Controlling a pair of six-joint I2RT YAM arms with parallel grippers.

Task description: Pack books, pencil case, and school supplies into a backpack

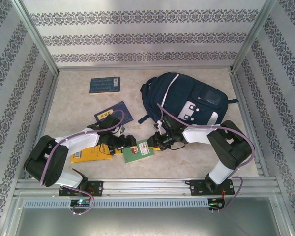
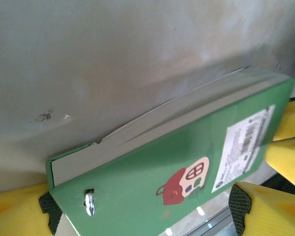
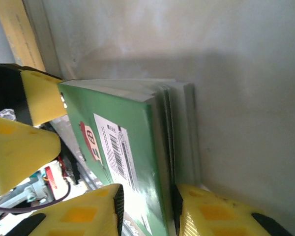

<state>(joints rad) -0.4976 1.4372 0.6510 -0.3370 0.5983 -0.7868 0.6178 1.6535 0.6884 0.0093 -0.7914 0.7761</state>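
The left gripper (image 1: 128, 143) stands wide open astride the green book (image 1: 137, 151). Its wrist view shows one pad touching the book's near corner, with a sliver of light between the other pad and the book's edge. It brackets the book rather than holds it.

The book lies straight ahead of those fingers, in the gap between the two arms. Its long axis runs roughly from one gripper to the other. The end with the barcode label points away from the left gripper and towards the right one.

The right gripper (image 1: 157, 141) faces back at the left gripper and has the label end between its narrowed jaws. Its wrist view shows one pad on the green cover and the other against the page block. It appears to be pinching the book across its thickness, and the rest of the book sticks out ahead of its fingertips.

The backpack (image 1: 187, 96) lies off the right gripper's flank, on the side away from the arm bases. It is near that gripper and well apart from the left one.

Going by this layout, the carry falls to the right arm. The book would have to swing sideways and away, with its free end clearing the left fingers first. Whether the backpack's mouth is open towards the gripper cannot be told from above.
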